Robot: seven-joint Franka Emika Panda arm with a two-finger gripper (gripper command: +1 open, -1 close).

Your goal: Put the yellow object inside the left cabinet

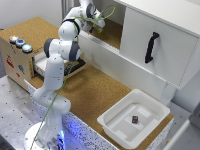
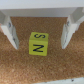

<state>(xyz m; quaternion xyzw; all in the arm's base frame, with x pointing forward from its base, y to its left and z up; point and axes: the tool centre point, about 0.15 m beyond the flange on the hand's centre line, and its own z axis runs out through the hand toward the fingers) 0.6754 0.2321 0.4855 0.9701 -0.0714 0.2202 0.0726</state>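
The yellow object (image 2: 38,43) is a small yellow cube with black letters. In the wrist view it sits on the cork-brown floor (image 2: 30,70) of the left cabinet (image 1: 114,34), with my gripper's own white body across the top of the view. My gripper (image 2: 39,45) is open, and the white fingers (image 2: 10,32) stand on either side of the cube with a gap on each side. In the exterior view the arm reaches into the open cabinet section, and the gripper (image 1: 98,27) is low over its floor. The cube is too small to make out there.
A white door with a black handle (image 1: 151,47) closes the cabinet section at the exterior view's right. A white tray (image 1: 112,122) holds a small dark object (image 1: 135,119). A wooden box with coloured buttons (image 1: 17,50) stands at the exterior view's left.
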